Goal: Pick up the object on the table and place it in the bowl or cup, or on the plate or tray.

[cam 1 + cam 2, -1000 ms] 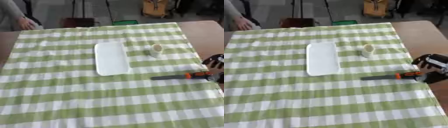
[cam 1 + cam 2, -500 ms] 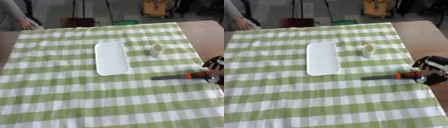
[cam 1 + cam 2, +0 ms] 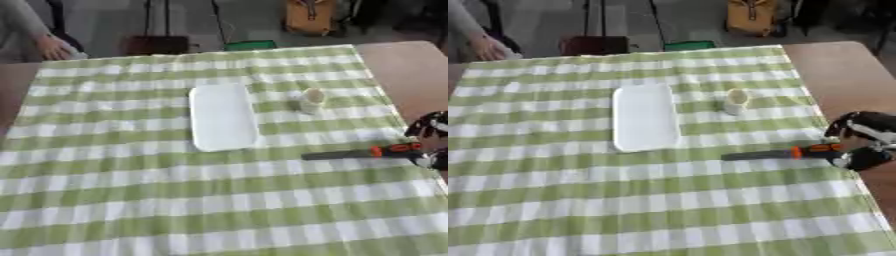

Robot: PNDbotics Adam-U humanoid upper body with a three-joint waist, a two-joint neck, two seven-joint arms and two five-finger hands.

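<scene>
A knife-like tool (image 3: 780,153) with a dark blade and an orange-and-black handle lies flat on the checked cloth at the right, blade pointing left. My right hand (image 3: 866,131) is at the table's right edge, at the handle's end. Its fingers arch over the far side of the handle and the thumb (image 3: 859,159) sits on the near side, with a wide gap between them. I cannot tell whether it touches the handle. A white rectangular tray (image 3: 645,117) lies at the middle of the cloth. A small pale cup (image 3: 735,101) stands upright to its right. The left hand shows in no view.
The green-and-white checked cloth (image 3: 175,200) covers most of the table. Bare brown tabletop (image 3: 842,70) shows along the right side. A person's hand (image 3: 54,47) rests at the far left corner. Chairs and a yellow bag stand beyond the far edge.
</scene>
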